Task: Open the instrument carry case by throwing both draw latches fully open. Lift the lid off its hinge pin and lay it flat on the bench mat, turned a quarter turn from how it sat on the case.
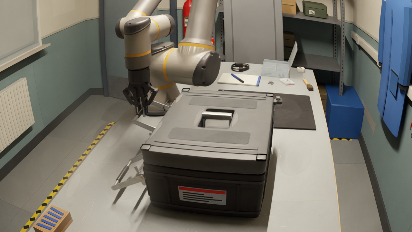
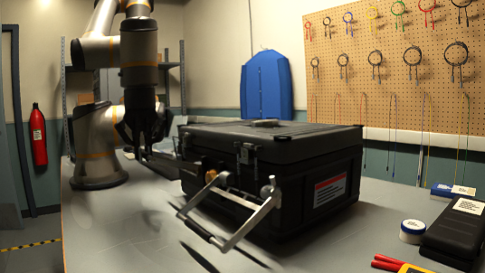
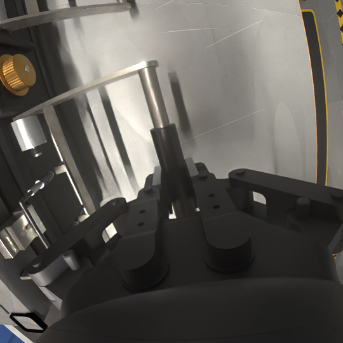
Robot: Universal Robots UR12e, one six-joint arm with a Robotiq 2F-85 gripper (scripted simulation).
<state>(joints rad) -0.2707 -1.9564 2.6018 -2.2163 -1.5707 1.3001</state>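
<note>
The far draw latch (image 1: 143, 122) is partly hidden behind my gripper (image 1: 141, 112), which grips its dark handle bar (image 3: 172, 166) off the case's left side, with the latch swung out over the bench. The near draw latch (image 2: 230, 209) also stands swung out and down from the case's left side. The black carry case (image 1: 211, 150) sits mid-bench with its lid (image 1: 214, 127) closed on top and a recessed handle (image 1: 216, 117) in the middle. A brass knob (image 3: 15, 74) sits on the case wall between the latches. The dark bench mat (image 1: 291, 111) lies flat to the right of the case's far end.
Behind the case lie a notepad with a pen (image 1: 239, 79), a coiled cable (image 1: 239, 67) and a clear parts box (image 1: 275, 68). My arm's base (image 2: 96, 149) stands at the far left corner. A small cardboard box (image 1: 52, 219) sits at the near left edge.
</note>
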